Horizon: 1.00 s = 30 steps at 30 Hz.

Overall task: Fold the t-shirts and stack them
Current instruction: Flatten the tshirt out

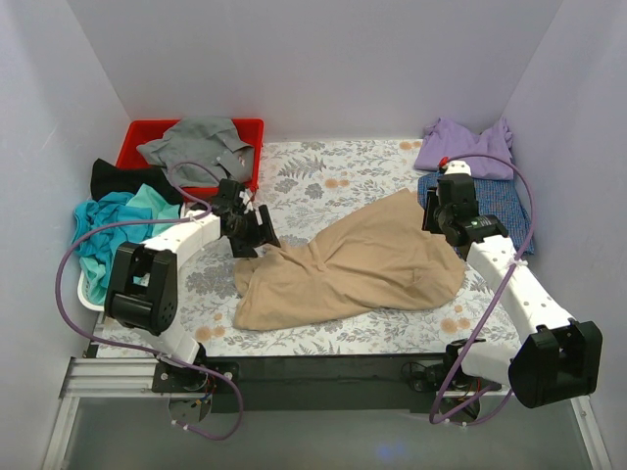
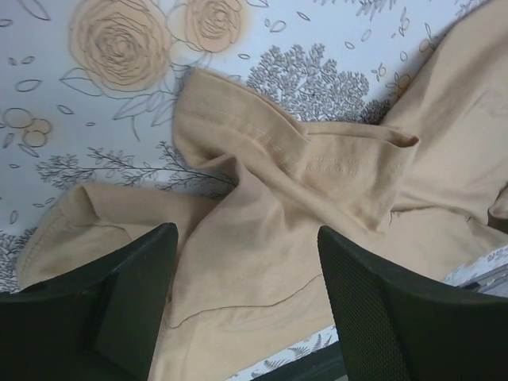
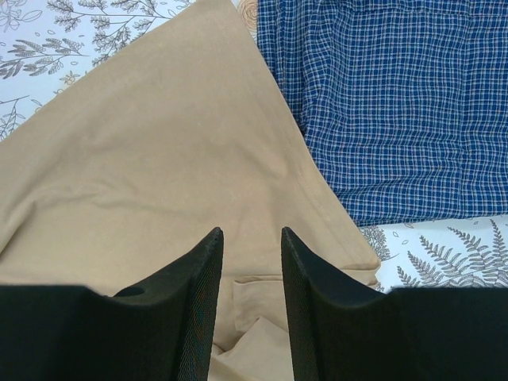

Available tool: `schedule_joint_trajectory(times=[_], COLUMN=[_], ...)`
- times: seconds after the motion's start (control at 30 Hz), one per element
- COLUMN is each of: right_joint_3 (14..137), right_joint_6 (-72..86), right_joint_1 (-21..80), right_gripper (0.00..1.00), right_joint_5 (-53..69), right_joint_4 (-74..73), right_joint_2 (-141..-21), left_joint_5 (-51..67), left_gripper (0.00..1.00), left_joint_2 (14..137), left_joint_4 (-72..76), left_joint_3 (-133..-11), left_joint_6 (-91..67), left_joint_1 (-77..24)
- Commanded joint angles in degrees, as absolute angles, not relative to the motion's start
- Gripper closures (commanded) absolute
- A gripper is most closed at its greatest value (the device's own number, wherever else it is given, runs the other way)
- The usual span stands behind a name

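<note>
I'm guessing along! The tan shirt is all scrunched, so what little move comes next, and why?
Probably lower the left hand and pinch the tan shirt at its bunched edge, to pull it flat. It and the right hand hover open, empty.

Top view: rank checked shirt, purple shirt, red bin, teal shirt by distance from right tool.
1. Checked shirt, beside the right tool
2. Purple shirt, back right
3. Red bin, back left
4. Teal shirt, far left
</note>
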<state>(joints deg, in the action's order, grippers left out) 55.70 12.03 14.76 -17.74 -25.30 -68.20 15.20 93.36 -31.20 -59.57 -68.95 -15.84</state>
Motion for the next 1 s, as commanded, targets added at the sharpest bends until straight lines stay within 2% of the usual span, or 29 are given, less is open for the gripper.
schedule_joint_trajectory(times=[0.0,0.2,0.47,0.5,0.53,0.63,0.67,0.77,0.97], right_joint_3=[55.64,54.93,53.27,53.09,52.91,52.03,51.86,51.33,51.77], right_joint_6=[11.86,12.22,12.13,12.13,12.13,12.3,12.48,12.57,13.18], right_joint_1=[15.03,15.03,14.94,14.94,15.03,15.03,14.94,15.03,15.03], right_gripper=[0.58,0.58,0.57,0.57,0.57,0.57,0.57,0.57,0.57], right_joint_5=[-16.79,-16.44,-16.35,-16.26,-16.09,-15.38,-15.21,-14.25,-12.31], right_joint_4=[-22.41,-22.06,-22.15,-22.06,-22.06,-21.89,-21.8,-21.36,-21.01], right_joint_2=[-67.59,-67.06,-65.39,-65.3,-65.3,-65.13,-65.04,-65.65,-67.23], left_joint_5=[18.89,16.71,12.83,12.57,12.31,10.38,8.8,5.81,6.41], left_gripper=[0.31,0.35,0.54,0.53,0.45,0.35,0.29,0.22,0.24], left_joint_2=[92.46,94.3,95.19,94.92,93.44,88.27,87.11,83.77,88.5], left_joint_4=[-30.06,-29.8,-28.83,-28.92,-29.09,-29.0,-28.92,-28.3,-28.3], left_joint_3=[-58.89,-58.1,-58.18,-58.44,-58.71,-59.41,-59.76,-59.94,-58.89], left_joint_6=[-67.5,-67.59,-68.2,-68.46,-68.73,-69.43,-69.61,-69.79,-69.34], left_joint_1=[-17.49,-21.35,-21.71,-21.8,-21.71,-21.88,-21.88,-21.88,-21.97])
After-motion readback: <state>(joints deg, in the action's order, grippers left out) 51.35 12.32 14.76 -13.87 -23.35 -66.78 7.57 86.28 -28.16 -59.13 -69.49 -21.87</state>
